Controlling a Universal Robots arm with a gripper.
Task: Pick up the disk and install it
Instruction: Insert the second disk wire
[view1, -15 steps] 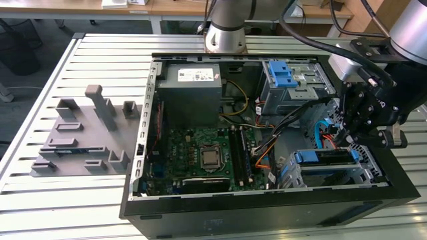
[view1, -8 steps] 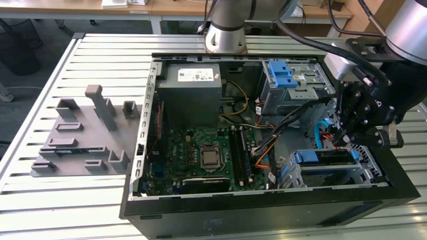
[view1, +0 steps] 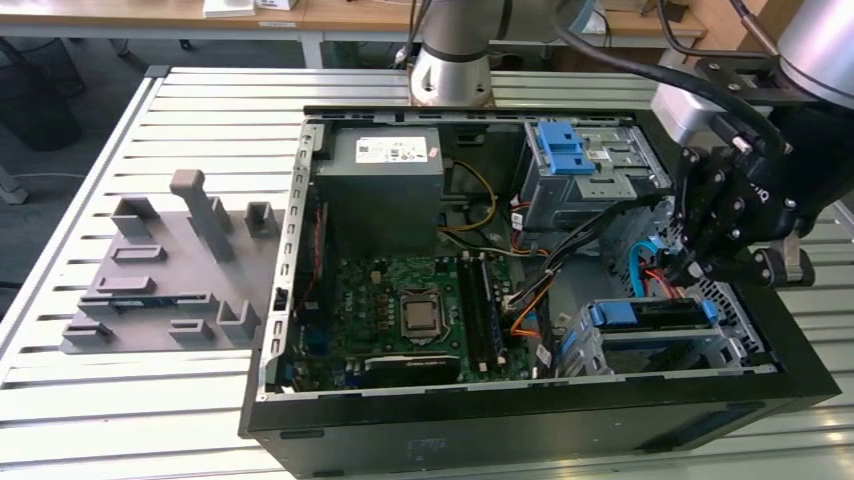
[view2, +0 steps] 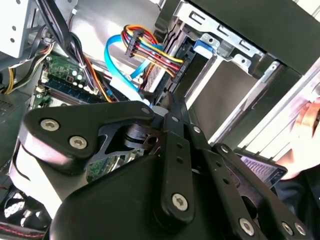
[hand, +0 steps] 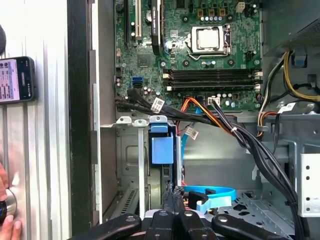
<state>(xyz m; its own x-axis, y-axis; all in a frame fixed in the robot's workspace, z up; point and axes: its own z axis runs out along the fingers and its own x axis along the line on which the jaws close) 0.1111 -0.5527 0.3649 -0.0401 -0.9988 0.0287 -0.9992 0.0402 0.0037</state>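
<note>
disk (view1: 650, 316) | sits in the drive bay at the open case's (view1: 534, 420) front corner, on the exterior view's right, blue carrier tab (hand: 162, 147) facing the board (view1: 407, 300) | gripper (view1: 694, 265) just above the bay, fingers pressed together, empty | white sticker on psu (view1: 387, 165), print unreadable

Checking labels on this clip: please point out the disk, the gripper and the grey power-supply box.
disk (view1: 651, 316): exterior view, its top edge in the lower bay.
gripper (view1: 681, 268): exterior view, between its fingertips, just above the disk.
power-supply box (view1: 387, 175): exterior view, its grey top face below the white sticker.
</note>
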